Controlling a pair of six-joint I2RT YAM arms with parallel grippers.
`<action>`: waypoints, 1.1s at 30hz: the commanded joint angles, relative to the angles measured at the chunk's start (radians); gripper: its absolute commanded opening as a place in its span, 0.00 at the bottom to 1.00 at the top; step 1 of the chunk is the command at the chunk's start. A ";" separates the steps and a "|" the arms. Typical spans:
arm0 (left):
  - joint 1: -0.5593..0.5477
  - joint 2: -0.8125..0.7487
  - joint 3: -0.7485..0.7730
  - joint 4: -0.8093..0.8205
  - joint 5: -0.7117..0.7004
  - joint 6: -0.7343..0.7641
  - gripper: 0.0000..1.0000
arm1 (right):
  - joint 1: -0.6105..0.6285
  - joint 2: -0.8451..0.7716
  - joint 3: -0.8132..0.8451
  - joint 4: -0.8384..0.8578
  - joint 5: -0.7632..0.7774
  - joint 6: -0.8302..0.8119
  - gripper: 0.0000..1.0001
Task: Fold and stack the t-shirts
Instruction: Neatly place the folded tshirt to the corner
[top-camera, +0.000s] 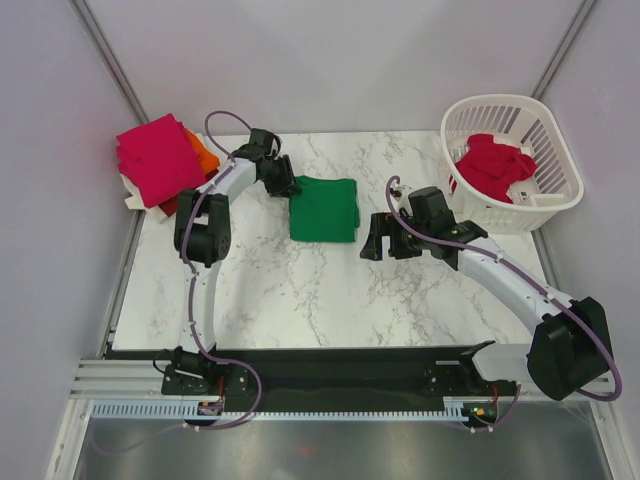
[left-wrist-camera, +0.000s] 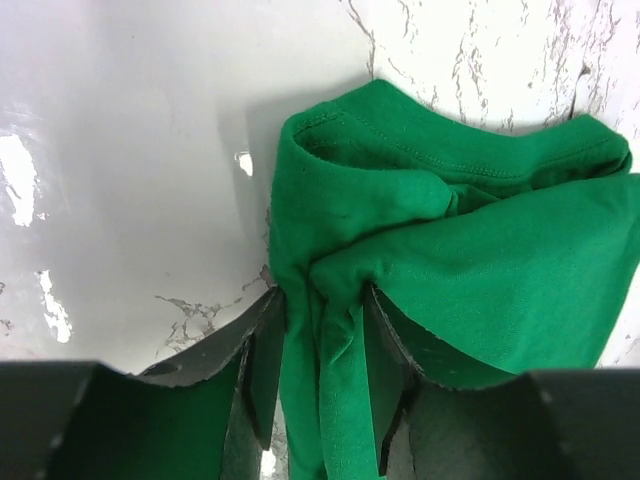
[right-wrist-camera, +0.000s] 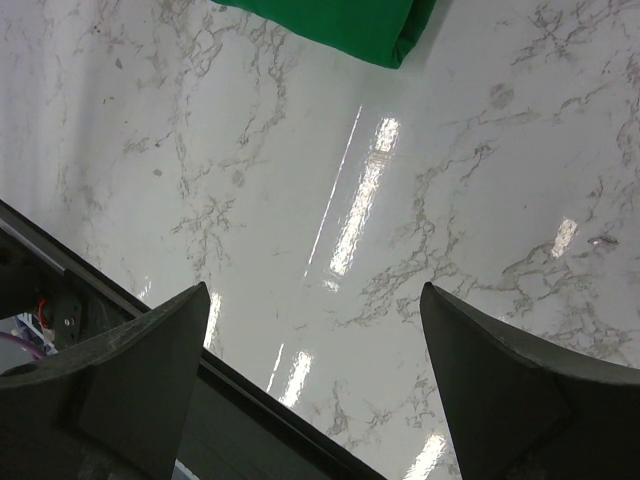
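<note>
At the far left corner of the white marble-patterned table sits a pile of folded cloth shirts. A magenta-pink t-shirt lies on top and an orange t-shirt peeks out from under its right edge. I take this to be the stack where finished shirts go.

Just to the right of the pile, the left fingers reach to the left edge of the bright green t-shirt. It lies folded into a neat rectangle in the middle of the table's far half. The left wrist view shows the grasp: the fingers are closing around a bunched fold of the green cloth, about to pinch several layers at once. I judge that this grasp is meant to drag or carry the folded shirt toward the pile without letting it fall open.

Further right, the right fingers hang just beside the green shirt's near right corner, apart from it. In the right wrist view they are spread wide with nothing between them. Only bare table lies below, and the shirt's corner shows at the top edge. That arm seems placed out of the way of the left arm's work.

At the far right, a white plastic slatted laundry basket holds crumpled red t-shirts, probably waiting their turn to be folded.
</note>
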 joint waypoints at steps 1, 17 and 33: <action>0.006 0.052 0.000 0.015 0.013 0.043 0.44 | 0.005 0.004 0.000 0.013 0.005 -0.024 0.95; 0.012 -0.107 -0.029 0.038 0.110 0.019 0.02 | 0.005 -0.024 -0.006 0.013 0.004 -0.027 0.95; 0.077 -0.215 0.095 -0.144 0.082 0.055 0.02 | 0.024 -0.083 -0.020 0.024 0.005 -0.030 0.95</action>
